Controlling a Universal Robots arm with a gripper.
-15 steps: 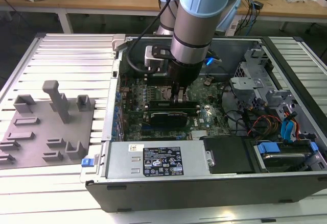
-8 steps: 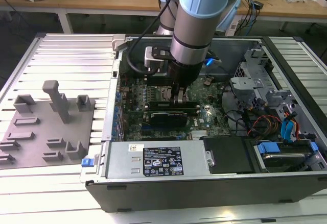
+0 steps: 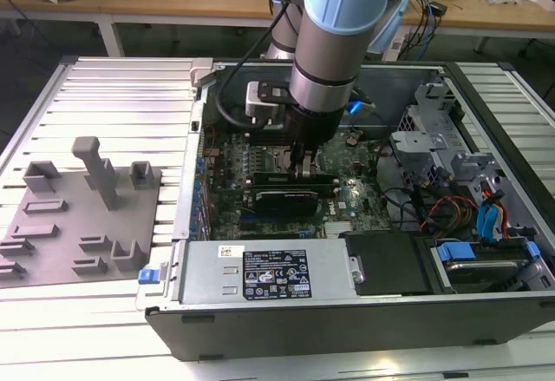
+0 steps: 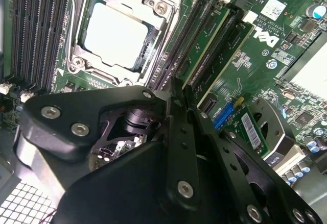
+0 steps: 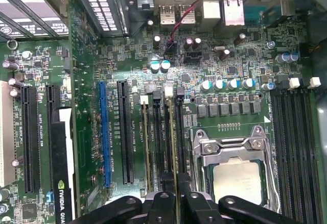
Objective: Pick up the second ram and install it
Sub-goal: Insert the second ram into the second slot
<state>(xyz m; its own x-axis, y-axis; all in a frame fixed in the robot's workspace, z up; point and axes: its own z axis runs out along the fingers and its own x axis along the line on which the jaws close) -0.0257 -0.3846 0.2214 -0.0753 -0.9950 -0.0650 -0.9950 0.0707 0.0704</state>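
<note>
Closest to you in both wrist views is the black hand, its linkage plates and screw heads across the foreground. In the first wrist view its fingers stand close together, clamped on the top edge of the second ram, which runs as a thin green strip straight out from between them. The stick stands on edge in a memory slot just beside the CPU socket. You can see another green module standing in a neighbouring slot on the far side from the socket, with a dark empty slot between the two.

In the second wrist view the second ram lies along its slot with the silver-framed socket on one side and another seated green module on the other. Whether the stick is fully home in the slot you cannot tell from these views.

In the exterior view the arm reaches straight down into the open computer case, with the hand low over the motherboard. The grey fixture tray sits on the ribbed table toward the exterior view's left, well apart from the hand.
</note>
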